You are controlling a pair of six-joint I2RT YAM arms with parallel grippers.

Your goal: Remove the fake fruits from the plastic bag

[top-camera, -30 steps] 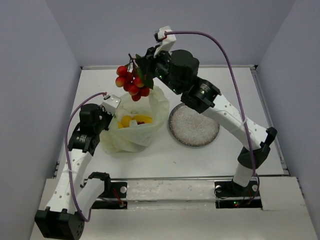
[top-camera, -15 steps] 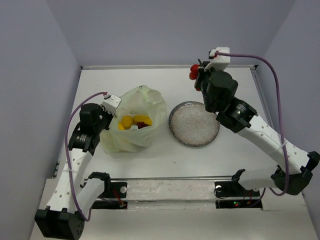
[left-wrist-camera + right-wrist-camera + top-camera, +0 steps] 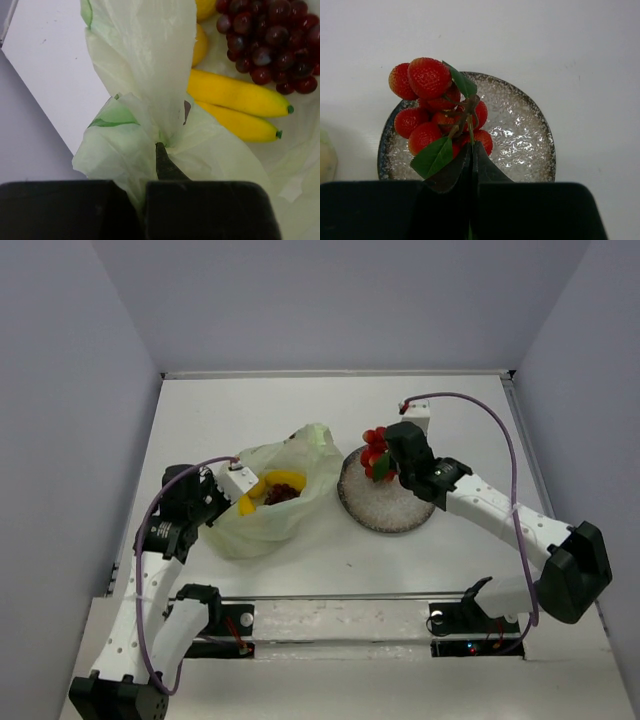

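The white table [image 3: 300, 410] sat between pale grey walls. Nearest me, on the left, the left gripper [image 3: 159, 149] was pinched tight on a gathered fold of the plastic bag [image 3: 262, 528], whose mouth gaped upward. Inside lay two bananas [image 3: 239, 100] side by side, a grape bunch [image 3: 267, 42] just past them, and a yellow-orange fruit [image 3: 200, 45] against the bag's wall. Just beside the bag, to the right, stood the speckled plate [image 3: 405, 510]. Over its far left part the right gripper [image 3: 471, 150] clamped the stem of the berry bunch [image 3: 432, 107]. Whether the berries touched the plate I couldn't tell.
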